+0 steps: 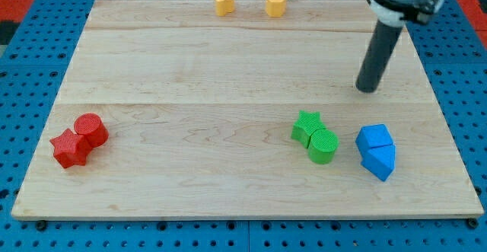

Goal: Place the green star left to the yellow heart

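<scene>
The green star (pixel 307 126) lies at the view's lower right of the wooden board (pixel 190 69), touching a green cylinder (pixel 323 145) at its lower right. The yellow heart (pixel 224 2) sits at the board's top edge, near the middle. My tip (pixel 367 89) is up and to the right of the green star, apart from it, touching no block.
A yellow hexagonal block (pixel 275 3) sits right of the heart. Two blue blocks (pixel 377 151) touch each other right of the green cylinder. A red cylinder (pixel 90 129) and a red star (pixel 70 148) touch at the lower left.
</scene>
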Action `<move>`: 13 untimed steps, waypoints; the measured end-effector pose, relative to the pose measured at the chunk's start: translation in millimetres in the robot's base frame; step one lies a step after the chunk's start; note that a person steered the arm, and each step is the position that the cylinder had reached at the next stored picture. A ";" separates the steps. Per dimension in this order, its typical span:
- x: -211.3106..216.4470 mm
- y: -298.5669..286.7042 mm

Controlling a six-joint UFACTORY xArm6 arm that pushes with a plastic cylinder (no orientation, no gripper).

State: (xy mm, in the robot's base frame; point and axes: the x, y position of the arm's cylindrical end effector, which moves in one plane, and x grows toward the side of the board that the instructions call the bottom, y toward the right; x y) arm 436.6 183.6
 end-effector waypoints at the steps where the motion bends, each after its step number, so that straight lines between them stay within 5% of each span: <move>1: 47.8 -4.9; 5: 110.2 -76.9; 8: 46.1 -83.5; 10: 48.7 -183.0; 12: 38.6 -95.6; 13: 6.1 -137.9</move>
State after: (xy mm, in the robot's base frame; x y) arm 442.7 45.7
